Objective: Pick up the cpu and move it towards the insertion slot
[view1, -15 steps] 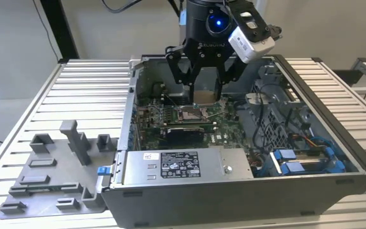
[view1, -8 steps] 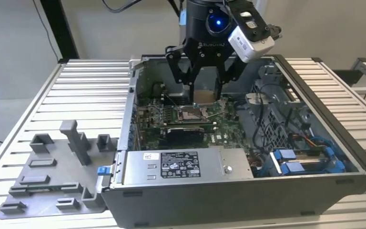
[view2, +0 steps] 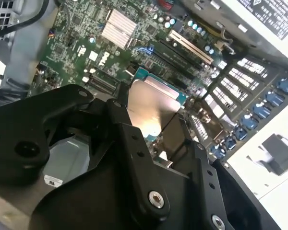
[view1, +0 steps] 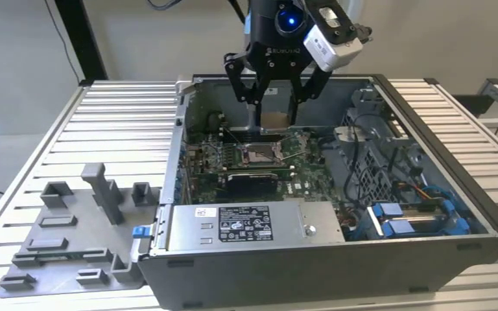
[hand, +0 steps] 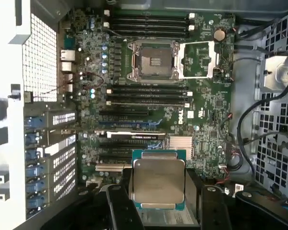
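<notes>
Exterior view footage places the gripper point(view1: 274, 120) inside the open computer case point(view1: 456, 214), with the cpu point(view1: 274, 118) pinched flat between its fingers point(view1: 251, 116) and held above the motherboard point(view1: 305, 175), clear of the insertion slot point(view1: 258, 154) and on the slot's near side. Both wrist views confirm the pinch on the chip's edges. A slip could be judged likely from so shallow a hold, and a tilted chip could damage the socket's contacts.
</notes>
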`<control>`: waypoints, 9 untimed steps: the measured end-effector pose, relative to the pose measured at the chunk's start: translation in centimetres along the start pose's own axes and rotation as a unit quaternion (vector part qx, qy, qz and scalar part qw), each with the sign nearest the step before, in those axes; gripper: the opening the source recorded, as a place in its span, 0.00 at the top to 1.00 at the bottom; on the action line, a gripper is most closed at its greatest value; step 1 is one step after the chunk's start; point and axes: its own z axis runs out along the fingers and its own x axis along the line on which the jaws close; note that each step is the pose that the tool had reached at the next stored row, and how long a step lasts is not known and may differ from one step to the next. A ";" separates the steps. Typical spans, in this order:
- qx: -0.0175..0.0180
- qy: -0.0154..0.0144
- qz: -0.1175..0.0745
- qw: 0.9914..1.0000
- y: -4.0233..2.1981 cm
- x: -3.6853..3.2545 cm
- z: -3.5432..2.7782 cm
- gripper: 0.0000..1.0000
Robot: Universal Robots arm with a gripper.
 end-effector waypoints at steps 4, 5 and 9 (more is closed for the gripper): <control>0.000 0.000 0.000 1.000 1.72 0.01 -0.01 1.00; 0.000 0.000 0.000 1.000 2.16 0.02 -0.01 1.00; 0.000 0.001 0.000 1.000 3.97 0.03 0.01 1.00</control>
